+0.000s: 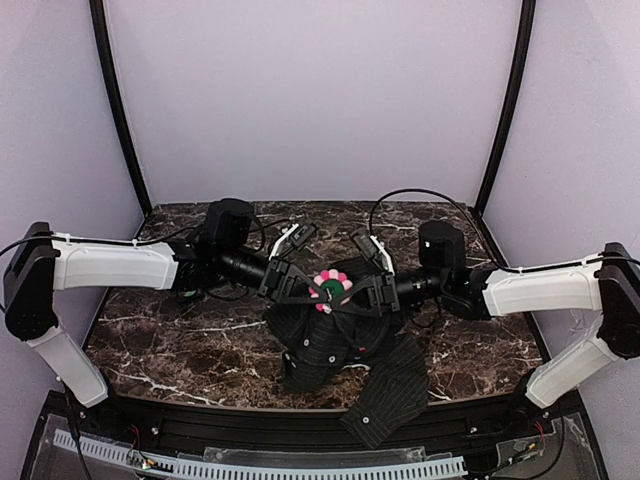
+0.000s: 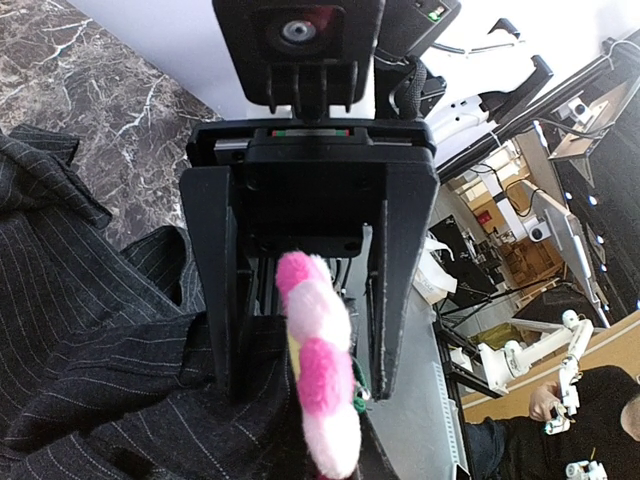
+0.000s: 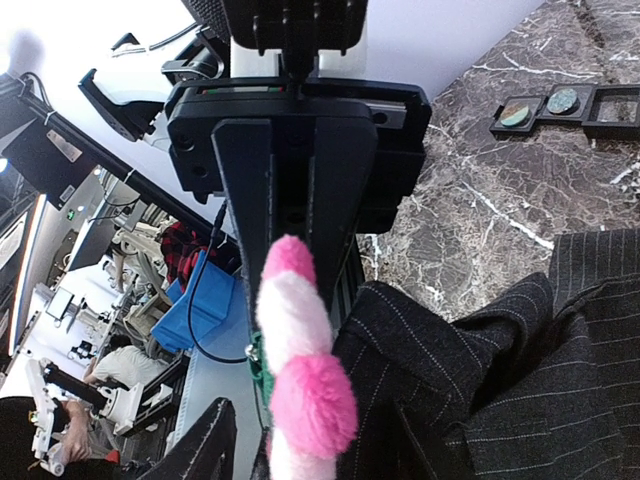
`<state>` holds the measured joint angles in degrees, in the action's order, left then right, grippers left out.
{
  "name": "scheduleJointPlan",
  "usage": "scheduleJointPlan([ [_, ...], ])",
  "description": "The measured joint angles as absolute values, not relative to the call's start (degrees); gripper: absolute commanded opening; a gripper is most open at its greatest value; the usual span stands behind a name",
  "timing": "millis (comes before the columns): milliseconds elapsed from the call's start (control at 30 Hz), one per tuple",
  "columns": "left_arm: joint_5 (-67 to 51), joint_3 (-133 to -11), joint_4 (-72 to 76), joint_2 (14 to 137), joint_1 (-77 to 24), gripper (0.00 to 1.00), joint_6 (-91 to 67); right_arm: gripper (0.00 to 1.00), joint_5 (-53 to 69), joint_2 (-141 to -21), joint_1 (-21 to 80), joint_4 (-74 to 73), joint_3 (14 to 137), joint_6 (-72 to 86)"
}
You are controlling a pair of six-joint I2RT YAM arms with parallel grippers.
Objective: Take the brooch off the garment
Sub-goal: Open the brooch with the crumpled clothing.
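Looking down from overhead, we've got both arms meeting over the garment (image 1: 335, 345), which lies bunched on the marble surface (image 1: 180, 340) with its middle drawn up into a peak. Right at the top of that peak sits the brooch (image 1: 330, 288), pink petals facing the overhead camera, and by our judgement it is not yet free of the cloth.

The left gripper (image 1: 303, 290) sits on one flank of the garment's peak, the right gripper (image 1: 368, 295) on the other, nose to nose. Each wrist camera stares straight at the opposite gripper. From the right wrist we see the left arm's fingers (image 3: 295, 200) pressed together into one black block behind the brooch. Whether they pinch its rim or a fold of the garment we can't say, because the petals hide the tips. From the left wrist we see the right arm's fingers (image 2: 212, 300) spread wide, one either side of the brooch, gripping nothing.

So we call this the grasp step: one side anchoring, the other lined up. Next, we reckon, the right gripper must close squarely across the brooch's face and back. Then it must draw away from the garment while the left holds firm, gently enough that the pin slides out and the cloth isn't dragged along.
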<state>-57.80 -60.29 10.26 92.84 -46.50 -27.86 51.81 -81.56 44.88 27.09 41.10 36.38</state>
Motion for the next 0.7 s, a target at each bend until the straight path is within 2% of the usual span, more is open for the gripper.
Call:
scheduleJointPlan([
  [400,-57.7,-60.3,9.5,92.8,-46.5,0.01,-27.3,0.18,53.3,-83.1,45.7,29.2,41.2,37.8],
  [700,-56.9,-60.3,6.8,92.8,-45.8,0.01,-24.9,0.05,51.8,-85.0,45.8,27.9,42.5,39.5],
])
